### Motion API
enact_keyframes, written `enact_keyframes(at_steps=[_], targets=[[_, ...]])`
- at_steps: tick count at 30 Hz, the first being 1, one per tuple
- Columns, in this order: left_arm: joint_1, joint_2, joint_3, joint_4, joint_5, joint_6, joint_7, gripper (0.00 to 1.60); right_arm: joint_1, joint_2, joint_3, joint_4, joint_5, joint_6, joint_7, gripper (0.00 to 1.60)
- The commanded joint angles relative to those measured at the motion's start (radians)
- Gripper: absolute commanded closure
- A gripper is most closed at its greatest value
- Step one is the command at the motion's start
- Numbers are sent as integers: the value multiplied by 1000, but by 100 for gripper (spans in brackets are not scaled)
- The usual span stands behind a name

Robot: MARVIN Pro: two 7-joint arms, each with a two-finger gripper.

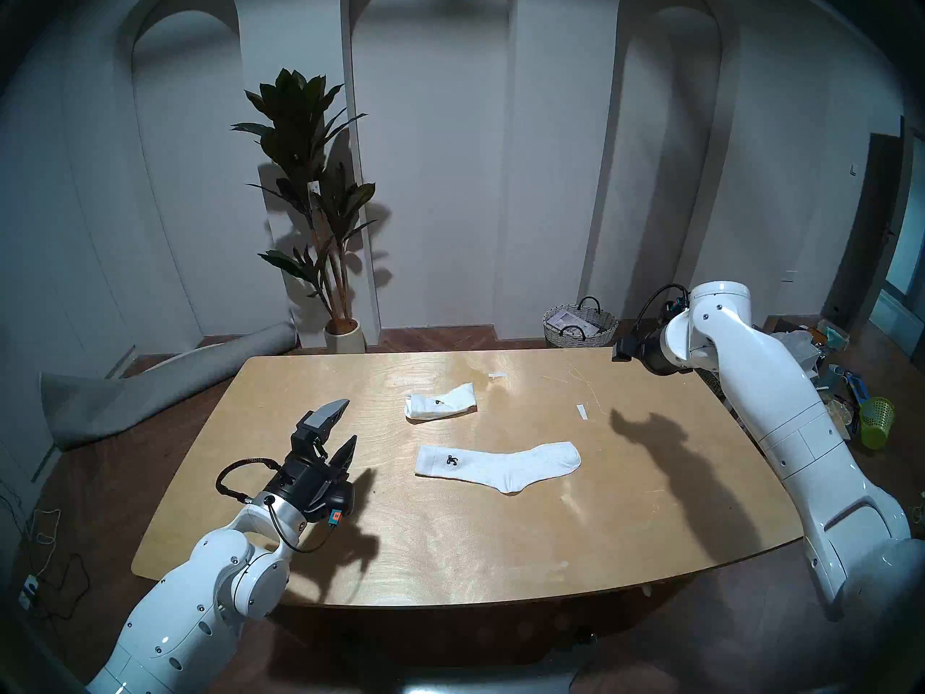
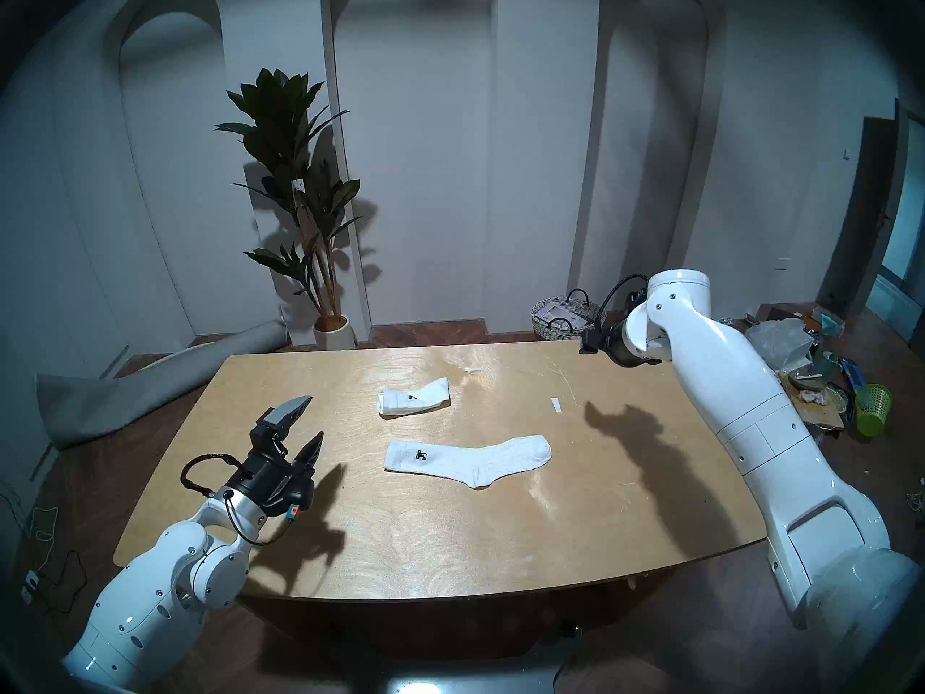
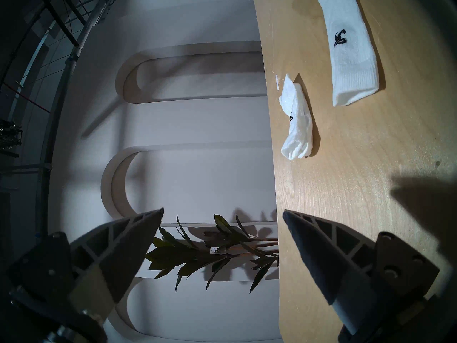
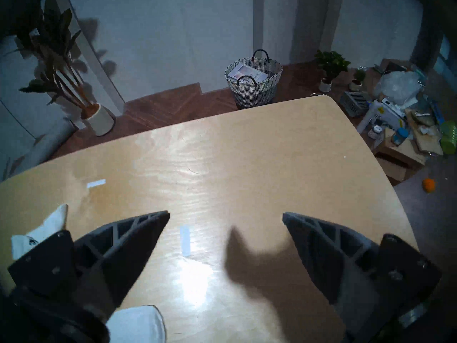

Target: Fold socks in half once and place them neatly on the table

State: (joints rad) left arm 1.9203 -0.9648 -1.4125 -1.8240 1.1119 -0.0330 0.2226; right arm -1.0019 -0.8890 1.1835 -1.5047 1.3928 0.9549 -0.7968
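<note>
With one sock [image 1: 440, 402] already doubled over at the table's [image 1: 450, 543] far middle, the flat sock [image 1: 498, 465] lying nearer awaits its fold. Both grippers hang empty with jaws apart: the left gripper [image 1: 341, 430] near its cuff, the right gripper [image 4: 225, 217] raised over the far right. Best, I judge, to pinch the toe end and lay it squarely onto the cuff. Each sock bears a black squiggle logo [image 1: 452, 460], no legible lettering.
</note>
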Motion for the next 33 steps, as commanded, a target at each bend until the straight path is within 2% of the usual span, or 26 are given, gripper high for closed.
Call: enact_keyframes(at_steps=[1,17,33], targets=[[-29,-3,3,-3,4,-3,-1,0,37,45,-19,-19,-93,-43,12,0],[-55,-20,22,20,19,-9,-16,0,140,-7,-111,-16,-264,-194,101,0],[-97,-43,42,47,32,-16,-33,0,184,-10,-198,79,-400,-355,228,0]])
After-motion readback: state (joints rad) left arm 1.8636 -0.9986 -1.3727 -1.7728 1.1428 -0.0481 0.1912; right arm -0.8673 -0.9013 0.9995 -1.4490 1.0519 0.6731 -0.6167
